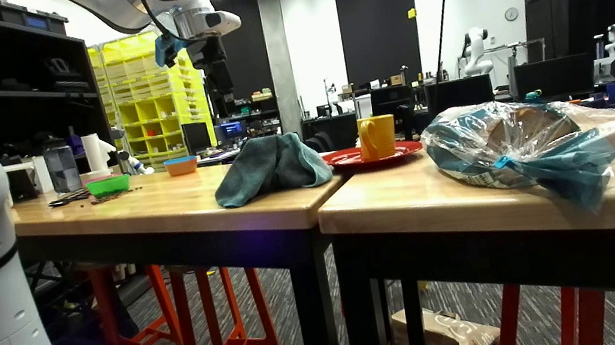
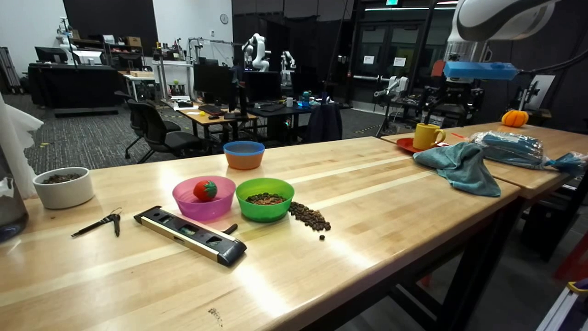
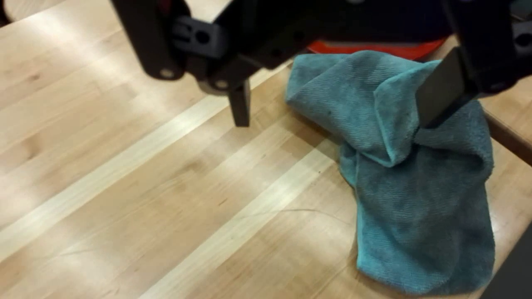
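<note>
My gripper point(image 3: 341, 97) hangs over the table with its jaws wide apart and nothing between them. In the wrist view one finger stands over bare wood and the other overlaps a crumpled teal cloth point(image 3: 419, 216). An exterior view shows the gripper point(image 1: 222, 90) well above the cloth point(image 1: 276, 168), not touching it. The cloth lies in a loose heap near the table's end. Beside it a yellow mug point(image 2: 425, 136) stands on a red plate point(image 1: 342, 159); the wrist view shows only a strip of the plate point(image 3: 378, 50) behind the gripper body.
A second table bears a plastic-bagged package point(image 1: 499, 136) and an orange pumpkin point(image 2: 514, 118). Farther along stand a green bowl point(image 2: 265, 211) with beans spilled beside it, a pink bowl point(image 2: 204, 212) holding a strawberry, an orange bowl point(image 2: 244, 160), a level point(image 2: 190, 234) and a white bowl point(image 2: 64, 195).
</note>
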Action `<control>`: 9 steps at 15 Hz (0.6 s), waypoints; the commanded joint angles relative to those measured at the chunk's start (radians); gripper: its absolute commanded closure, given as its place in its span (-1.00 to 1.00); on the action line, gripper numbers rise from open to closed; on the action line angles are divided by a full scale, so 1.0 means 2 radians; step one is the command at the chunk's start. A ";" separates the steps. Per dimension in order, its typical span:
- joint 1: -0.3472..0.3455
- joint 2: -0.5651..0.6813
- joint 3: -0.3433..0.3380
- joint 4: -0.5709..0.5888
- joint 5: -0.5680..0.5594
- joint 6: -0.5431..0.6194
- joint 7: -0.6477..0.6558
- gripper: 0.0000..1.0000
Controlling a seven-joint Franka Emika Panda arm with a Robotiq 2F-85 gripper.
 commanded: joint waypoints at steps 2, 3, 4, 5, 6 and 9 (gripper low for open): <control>0.028 -0.018 0.022 -0.011 0.007 -0.004 -0.063 -1.00; 0.034 -0.017 0.027 -0.010 0.006 -0.005 -0.077 -1.00; 0.042 -0.017 0.029 -0.011 0.008 -0.005 -0.094 -1.00; 0.049 -0.016 0.033 -0.010 0.007 -0.004 -0.109 -1.00; 0.056 -0.016 0.036 -0.010 0.007 -0.004 -0.124 -1.00; 0.073 -0.013 0.047 -0.009 0.006 -0.006 -0.153 -1.00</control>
